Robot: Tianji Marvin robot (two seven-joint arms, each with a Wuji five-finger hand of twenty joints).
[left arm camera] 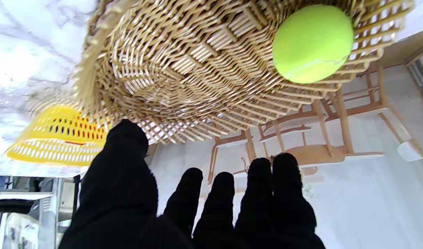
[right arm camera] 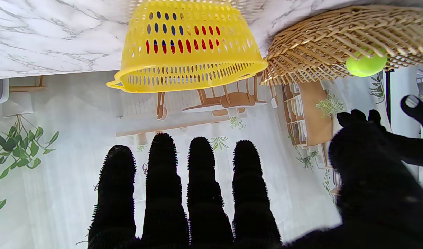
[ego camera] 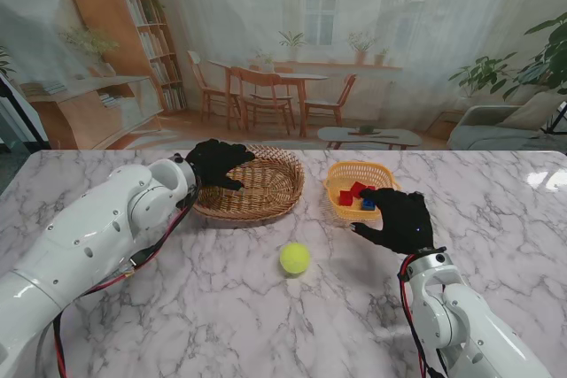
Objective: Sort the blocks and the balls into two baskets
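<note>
Marble-patterned white desk (ego camera: 133, 325) is seen carrying a round woven wicker basket (ego camera: 261, 185) on the left and a yellow perforated plastic basket (ego camera: 341, 185) just to its right, the two nearly touching. Small red and blue blocks (ego camera: 356, 194) are seen inside the yellow basket; in the right wrist view they show only as colour through its holes. A yellow-green tennis ball (ego camera: 294, 258) rests on the bare desk, nearer to me than both baskets and roughly between them. A second yellow-green tennis ball (left arm camera: 312, 43) is shown by the left wrist view lying inside the wicker basket, against its wall; in the stand view it is hidden. The black-gloved left hand (ego camera: 217, 163) is held over the left rim of the wicker basket, fingers spread apart and nothing grasped. The black-gloved right hand (ego camera: 399, 217) is held over the desk just beside the near-right edge of the yellow basket, its fingers (right arm camera: 201, 180) extended and parted, with nothing held.
</note>
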